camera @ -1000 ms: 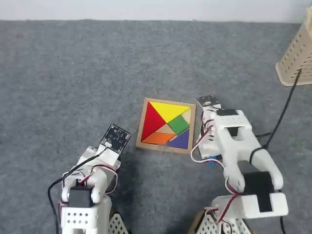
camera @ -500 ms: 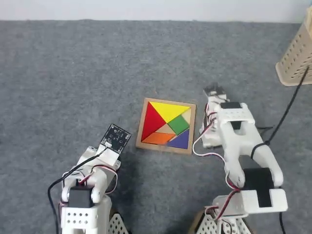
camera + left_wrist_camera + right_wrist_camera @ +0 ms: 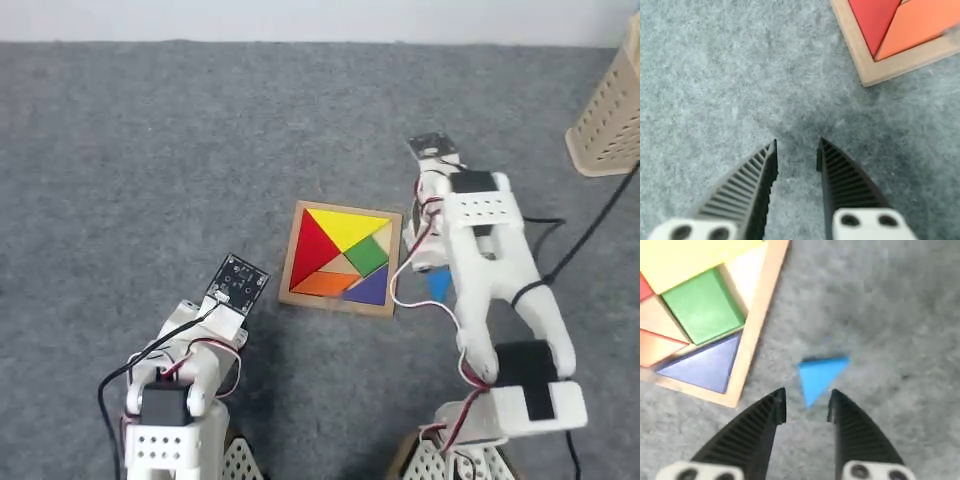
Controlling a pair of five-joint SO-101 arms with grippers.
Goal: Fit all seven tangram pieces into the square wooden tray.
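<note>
Right gripper (image 3: 806,402), jaws spread, shifts toward 12 o'clock, uncovering blue triangle (image 3: 821,374) at tray's (image 3: 758,330) 3 o'clock: one of two pieces unplaced.

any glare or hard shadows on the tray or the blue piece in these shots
High view: soft, even light, no glare on the tray. Right wrist view: the blue triangle has just a thin dark shadow along one edge. Left wrist view: a faint darker patch on the carpet.

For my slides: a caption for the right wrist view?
Open right gripper at the blue triangle lying on grey carpet beside the wooden tray.
</note>
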